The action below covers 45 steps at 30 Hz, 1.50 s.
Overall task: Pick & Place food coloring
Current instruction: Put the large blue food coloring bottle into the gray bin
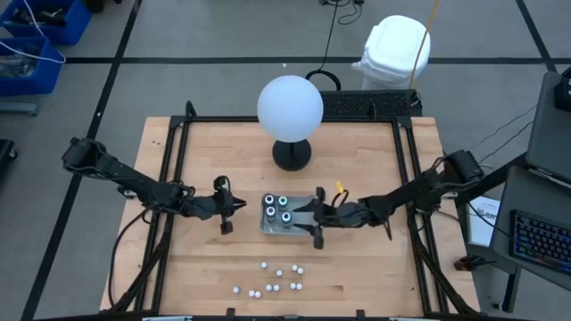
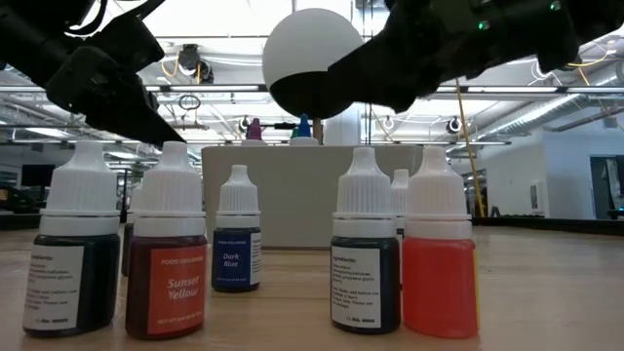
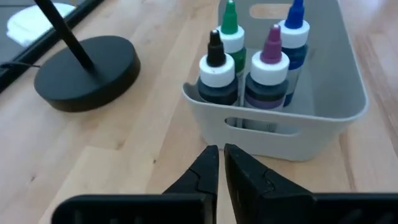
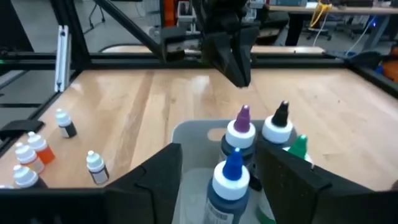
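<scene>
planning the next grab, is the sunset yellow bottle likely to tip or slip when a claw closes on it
The Sunset Yellow bottle stands upright, tall and narrow, so a sideways nudge would probably topple it into neighbours like the Dark Blue bottle. Its tapered white cap looks smooth, likely slippery; the labelled body seems a safer grip. It is probably light.

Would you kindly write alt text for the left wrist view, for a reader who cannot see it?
Four food coloring bottles with black, green, purple and blue tips stand upright in a pale tray on a wooden table. The left pincer points at the tray's near wall, fingers almost together and holding nothing, and a black round base sits off to one side.
</scene>
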Each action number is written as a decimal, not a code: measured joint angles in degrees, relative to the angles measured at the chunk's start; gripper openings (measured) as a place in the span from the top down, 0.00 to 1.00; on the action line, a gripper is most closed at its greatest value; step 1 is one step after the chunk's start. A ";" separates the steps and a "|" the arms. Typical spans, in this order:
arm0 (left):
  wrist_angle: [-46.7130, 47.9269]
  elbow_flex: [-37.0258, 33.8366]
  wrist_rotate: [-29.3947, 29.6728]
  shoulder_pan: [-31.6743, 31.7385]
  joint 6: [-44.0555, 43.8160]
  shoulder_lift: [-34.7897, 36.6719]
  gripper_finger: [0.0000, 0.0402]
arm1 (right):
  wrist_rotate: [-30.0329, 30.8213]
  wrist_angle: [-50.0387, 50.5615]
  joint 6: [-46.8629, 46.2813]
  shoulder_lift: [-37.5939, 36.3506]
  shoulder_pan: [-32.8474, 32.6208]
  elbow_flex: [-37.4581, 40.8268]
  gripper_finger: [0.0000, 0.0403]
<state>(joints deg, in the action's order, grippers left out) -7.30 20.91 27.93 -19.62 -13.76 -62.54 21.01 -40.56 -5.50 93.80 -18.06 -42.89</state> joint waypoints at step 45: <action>-0.34 0.02 -0.67 0.00 -0.04 0.00 0.91 | 2.82 -1.78 -2.64 10.23 0.98 -3.46 0.51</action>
<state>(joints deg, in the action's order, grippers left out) -7.64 20.93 27.27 -19.62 -13.80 -62.54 23.83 -42.34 -8.14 104.03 -17.08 -46.35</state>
